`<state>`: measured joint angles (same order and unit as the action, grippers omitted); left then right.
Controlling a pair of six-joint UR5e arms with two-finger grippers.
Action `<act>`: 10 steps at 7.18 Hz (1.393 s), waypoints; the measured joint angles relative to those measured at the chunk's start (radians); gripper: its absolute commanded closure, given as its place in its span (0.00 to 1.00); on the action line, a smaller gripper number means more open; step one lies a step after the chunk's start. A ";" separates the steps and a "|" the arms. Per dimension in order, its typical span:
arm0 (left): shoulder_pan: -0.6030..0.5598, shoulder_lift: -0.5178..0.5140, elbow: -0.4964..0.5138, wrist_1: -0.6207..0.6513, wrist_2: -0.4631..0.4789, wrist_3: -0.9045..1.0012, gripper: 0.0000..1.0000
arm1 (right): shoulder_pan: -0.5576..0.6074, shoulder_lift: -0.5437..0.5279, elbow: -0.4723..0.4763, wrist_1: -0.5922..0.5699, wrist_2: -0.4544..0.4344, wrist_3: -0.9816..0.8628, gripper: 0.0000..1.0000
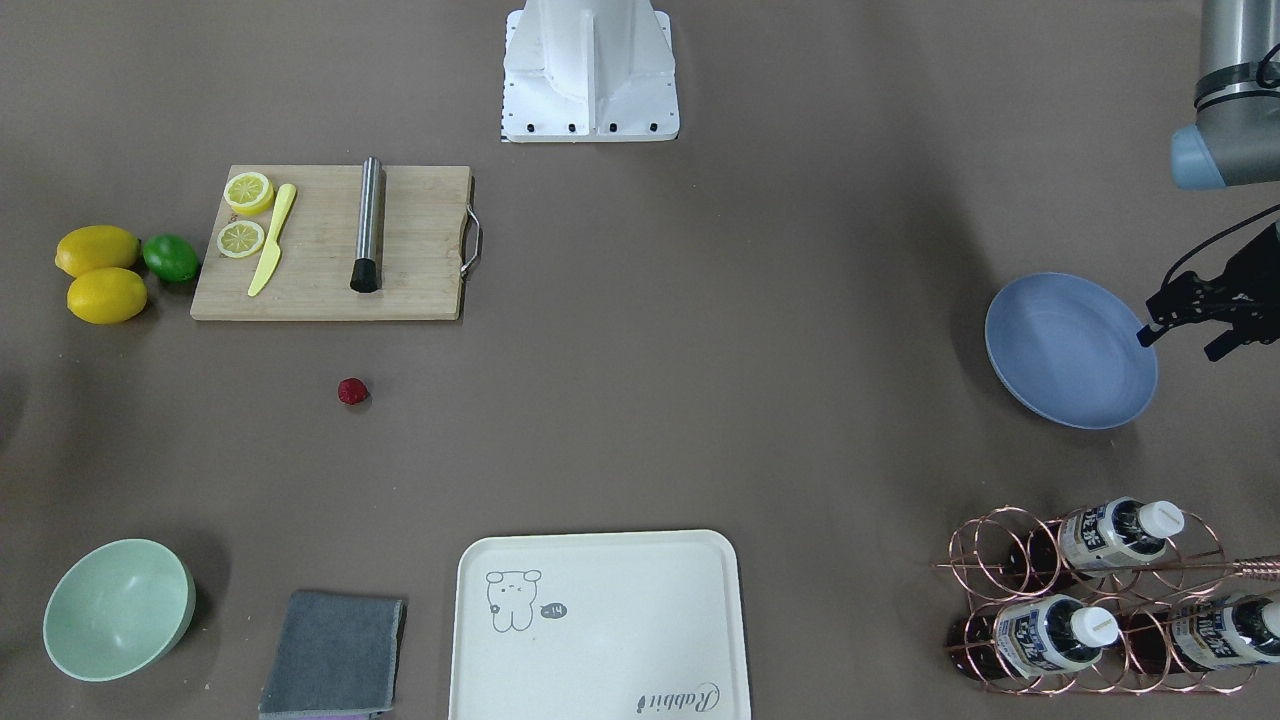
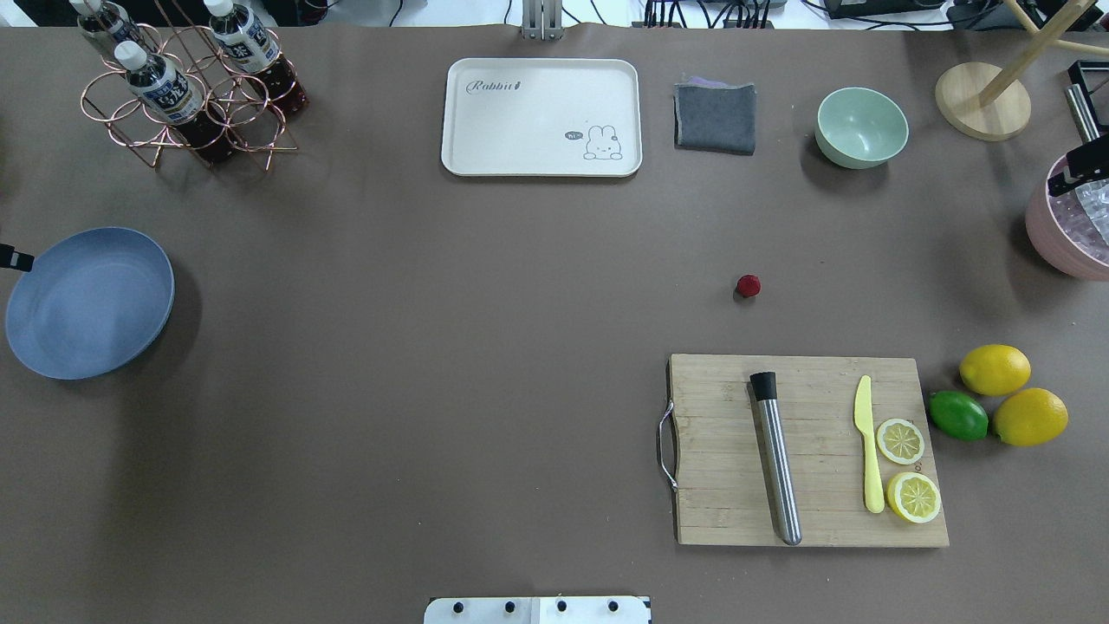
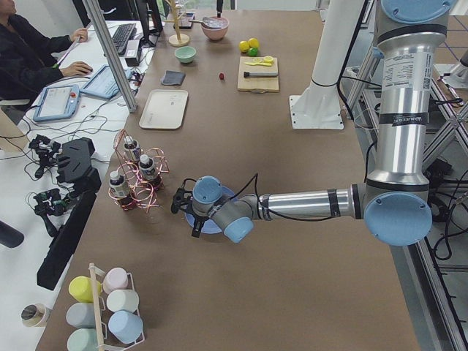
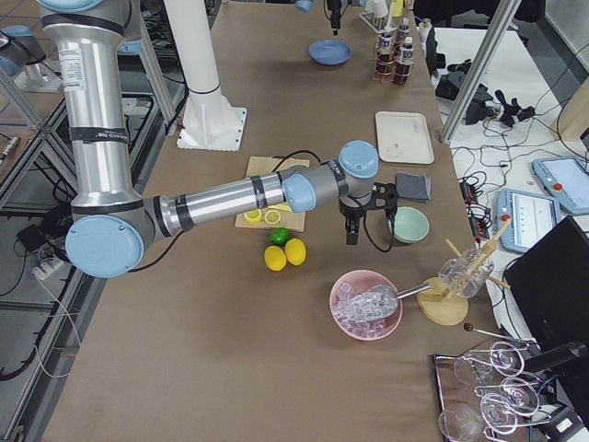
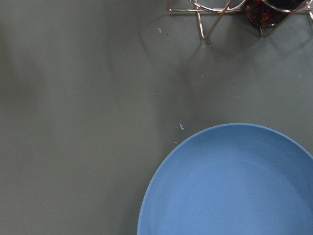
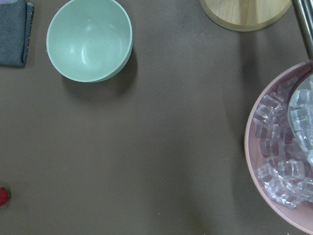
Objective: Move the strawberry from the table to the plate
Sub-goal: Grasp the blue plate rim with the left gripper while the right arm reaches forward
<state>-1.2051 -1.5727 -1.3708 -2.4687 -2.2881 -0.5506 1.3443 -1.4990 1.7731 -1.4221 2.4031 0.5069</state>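
Note:
The strawberry [image 2: 749, 285] is a small dark red lump lying alone on the brown table [image 2: 433, 347], just beyond the cutting board; it also shows at the strawberry [image 1: 352, 391] and at the lower left edge of the right wrist view [image 6: 4, 196]. The blue plate [image 2: 87, 303] sits empty at the table's far left. My left gripper [image 1: 1185, 343] hovers at the plate's outer rim, open and holding nothing. My right gripper [image 4: 353, 230] hangs over the table between the mint bowl and the pink ice bowl, well away from the strawberry; it is open and holding nothing.
A cutting board [image 2: 806, 451] carries a steel muddler, a yellow knife and lemon halves; two lemons and a lime [image 2: 958, 415] lie beside it. Along the far edge stand a cream tray [image 2: 541, 117], grey cloth [image 2: 715, 117], mint bowl [image 2: 861, 126], bottle rack [image 2: 186, 87] and pink ice bowl [image 2: 1070, 234].

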 measured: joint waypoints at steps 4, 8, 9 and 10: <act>0.026 -0.031 0.096 -0.063 0.017 -0.006 0.03 | -0.038 0.012 0.004 0.045 -0.030 0.084 0.00; 0.036 -0.031 0.116 -0.065 0.012 -0.008 0.03 | -0.042 0.026 0.002 0.046 -0.041 0.087 0.00; 0.039 -0.031 0.121 -0.065 0.010 -0.008 0.03 | -0.042 0.027 0.002 0.046 -0.042 0.087 0.00; 0.045 -0.028 0.123 -0.065 0.009 -0.008 0.03 | -0.042 0.027 0.002 0.046 -0.042 0.087 0.00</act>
<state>-1.1598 -1.6011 -1.2478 -2.5341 -2.2793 -0.5584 1.3023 -1.4717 1.7751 -1.3760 2.3609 0.5936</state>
